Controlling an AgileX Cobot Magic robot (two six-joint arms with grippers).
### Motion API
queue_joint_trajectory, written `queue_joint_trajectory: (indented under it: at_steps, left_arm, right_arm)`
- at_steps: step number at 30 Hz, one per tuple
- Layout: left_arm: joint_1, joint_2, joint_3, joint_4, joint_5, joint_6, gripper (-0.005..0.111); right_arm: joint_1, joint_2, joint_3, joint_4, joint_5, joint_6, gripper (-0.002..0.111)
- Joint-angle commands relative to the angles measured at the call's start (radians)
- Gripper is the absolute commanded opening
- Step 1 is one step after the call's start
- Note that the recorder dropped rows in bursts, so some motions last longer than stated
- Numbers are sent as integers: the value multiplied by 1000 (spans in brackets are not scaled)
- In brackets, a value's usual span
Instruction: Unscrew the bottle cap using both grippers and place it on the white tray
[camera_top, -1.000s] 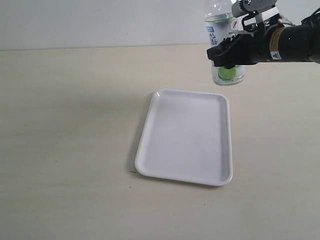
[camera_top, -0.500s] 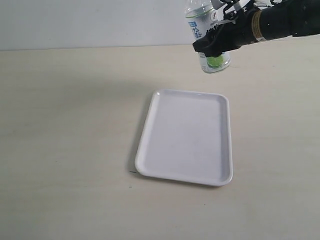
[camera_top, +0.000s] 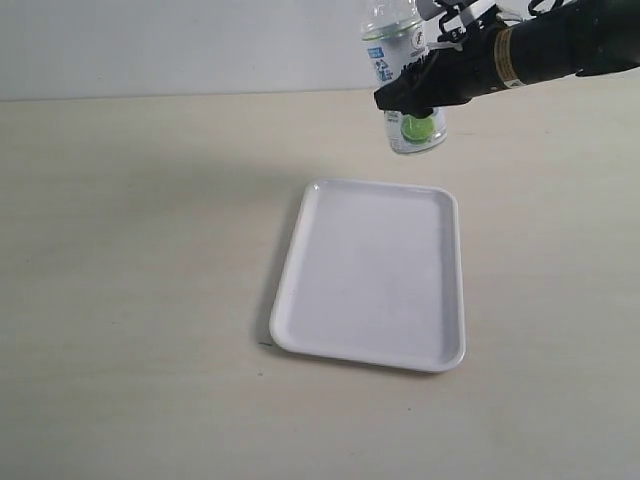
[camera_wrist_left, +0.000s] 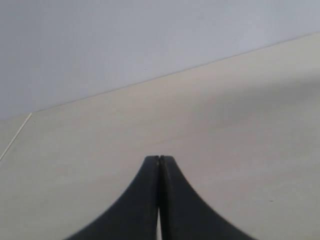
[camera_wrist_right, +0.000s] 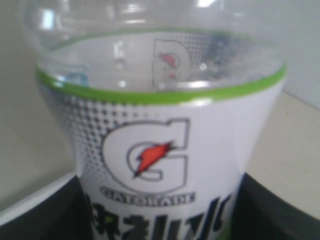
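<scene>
You are in the holding step. Your right gripper (camera_top: 412, 97) is clamping the small clear plastic drink bottle (camera_top: 390, 55) with the white, blue and lime-green label. Its dark fingers (camera_wrist_right: 272, 212) are pressing on either side of the labelled body, as the right wrist view shows. The bottle is standing upright a little right of the middle of the scene, beyond the far edge of the flat, glossy white plastic tray (camera_top: 300, 300), and it seems to be hanging clear of the beige table (camera_top: 140, 250).

The small white screw cap is not showing. The bottle's neck is running out of the top of the exterior view, and the right wrist view is reaching only as far as the shoulder. So you cannot tell from here whether the cap is seated, though the task suggests it is. The tray is lying bare near the middle of the table, so nothing is placed yet.

Your left gripper (camera_wrist_left: 159, 165) is out of the exterior view. Its own camera is showing the two fingers pressed together over bare table, far from the bottle.

The next move is calling for that left gripper. You are going to need its fingers apart, brought in above the neck from the left and closed around the cap, while the right grip is keeping the bottle from turning.
</scene>
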Motion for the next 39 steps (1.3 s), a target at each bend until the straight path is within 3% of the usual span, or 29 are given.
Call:
queue_joint_trajectory:
  at_steps: [1,8,11,18,24,31,39]
  left_arm:
    - [-6,-6,-1,8,-13,6,0]
    - [-7,-6,-1,-30,-48,-36,0]
    - [-7,-6,-1,-223,-118,-142,0]
    - [-7,-6,-1,-483,-242,-156,0]
    - [-7,-6,-1,-593,-440,-463,0]
    - [-7,-6,-1,-611,-717,-459,0]
    - [-7,-6,-1,-760,-789,-454,0]
  right_arm:
    - [-2,-17,-14,14,-50,36,0]
    - [-2,-17,-15,14,4,4,0]
    - [-2,-17,-18,14,41,-19,0]
    - [-2,13,-47,14,61,-36,0]
    - [-2,44,-56,14,61,-46,0]
    - [-2,52,-56,15,53,-44,0]
    - [-2,52,-56,17,59,-48,0]
